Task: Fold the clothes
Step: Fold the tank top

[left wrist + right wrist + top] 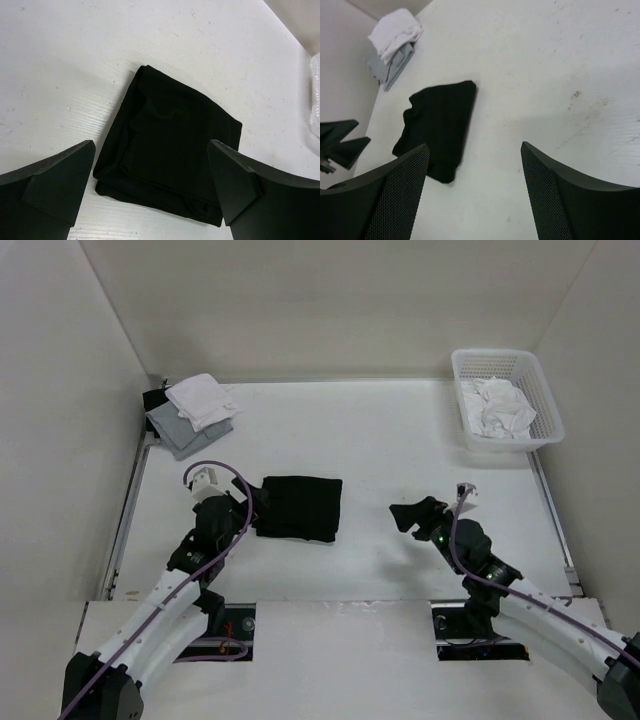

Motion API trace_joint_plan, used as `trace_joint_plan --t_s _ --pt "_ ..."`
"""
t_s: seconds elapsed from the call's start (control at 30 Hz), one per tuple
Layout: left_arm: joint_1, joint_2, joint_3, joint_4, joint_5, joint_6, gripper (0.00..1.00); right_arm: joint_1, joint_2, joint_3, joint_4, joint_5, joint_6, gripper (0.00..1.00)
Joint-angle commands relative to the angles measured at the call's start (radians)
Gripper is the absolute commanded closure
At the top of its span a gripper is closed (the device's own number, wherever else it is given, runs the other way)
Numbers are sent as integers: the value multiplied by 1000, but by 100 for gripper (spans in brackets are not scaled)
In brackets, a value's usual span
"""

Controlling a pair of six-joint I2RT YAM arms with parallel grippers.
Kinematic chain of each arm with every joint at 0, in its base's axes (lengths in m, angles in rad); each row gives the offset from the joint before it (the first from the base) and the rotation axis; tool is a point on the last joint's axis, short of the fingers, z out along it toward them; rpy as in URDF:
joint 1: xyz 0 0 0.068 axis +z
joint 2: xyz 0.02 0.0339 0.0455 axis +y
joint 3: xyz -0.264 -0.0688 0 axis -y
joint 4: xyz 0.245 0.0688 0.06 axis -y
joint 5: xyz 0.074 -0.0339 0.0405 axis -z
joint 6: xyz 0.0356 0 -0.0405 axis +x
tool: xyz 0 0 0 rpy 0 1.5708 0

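T-shirt (437,125) corner hidden behind jaws, dark item (153,400) behind garment stack (195,415) unidentifiable

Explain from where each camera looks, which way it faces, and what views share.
Top external: above and behind the arms, looking down on the table; both arms show, with left gripper and right gripper.
Left wrist: on the left arm, looking down at the folded black T-shirt; the left fingers frame the bottom corners.
Right wrist: on the right arm, facing across the table to the grey and white stack; the right fingers below.
Shared: all three see the T-shirt; top and right wrist see the stack.
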Motion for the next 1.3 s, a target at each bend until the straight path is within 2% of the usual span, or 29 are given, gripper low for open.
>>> trace_joint_plan --t_s 0.0,0.27,0.5,0.93,1.27 --pt "5 -14 53 3 6 6 0 -18 -25 -9 15 112 15 21" --pt "-41 34 76 -23 33 35 0 -26 75 -43 122 104 -8 22" --pt "-55 -4 83 -46 -71 29 0 -43 35 -68 127 98 3 22" --pt "-47 104 120 -7 -56 40 0 -44 85 -57 143 98 3 22" --pt "-38 262 171 -24 -51 40 0 -49 88 -57 144 97 3 22"
